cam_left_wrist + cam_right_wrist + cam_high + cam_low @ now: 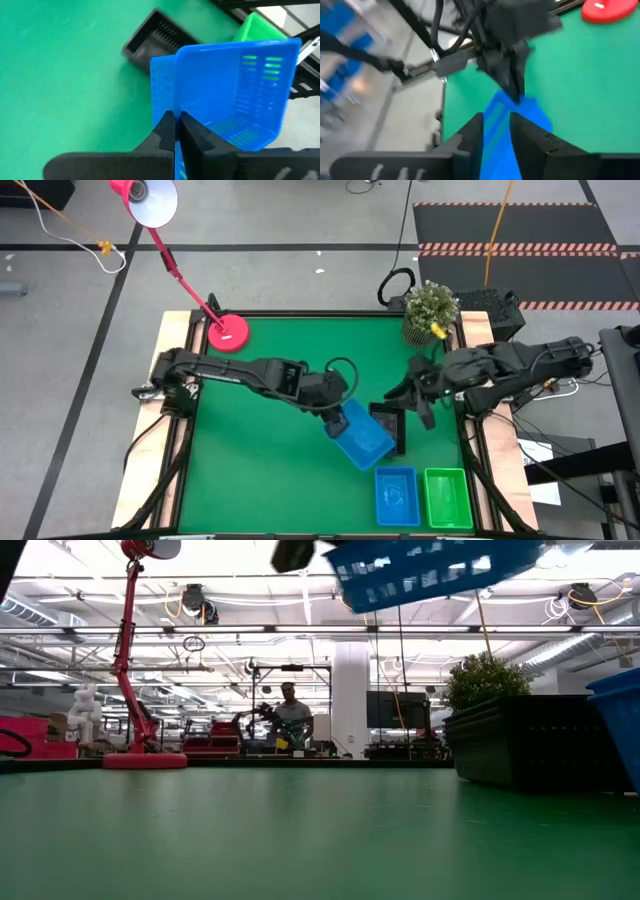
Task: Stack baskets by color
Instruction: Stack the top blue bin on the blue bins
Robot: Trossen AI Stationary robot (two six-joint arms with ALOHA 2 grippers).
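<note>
My left gripper (338, 420) is shut on a blue basket (362, 436), which it holds in the air over the middle of the green table. In the low view this basket (440, 570) hangs tilted, high above the table. A black basket (392, 426) rests bottom down on the table, just right of the held one and partly under it. Another blue basket (397, 495) and a green basket (447, 497) stand side by side at the near edge. My right gripper (422, 402) hovers open, right of the black basket, touching nothing. My left gripper pinches one wall of the blue basket at its rim (175, 107), with one finger (192, 136) inside and the other (164, 131) outside. The fingers come slanting down from the table's left. The basket hangs tilted beyond them, clear of the table.
A pink lamp base (228, 333) stands at the far left of the table, and a potted plant (432, 307) at the far right corner. In the low view a person (290, 715) is in the room behind. Bare green table lies left of the baskets.
</note>
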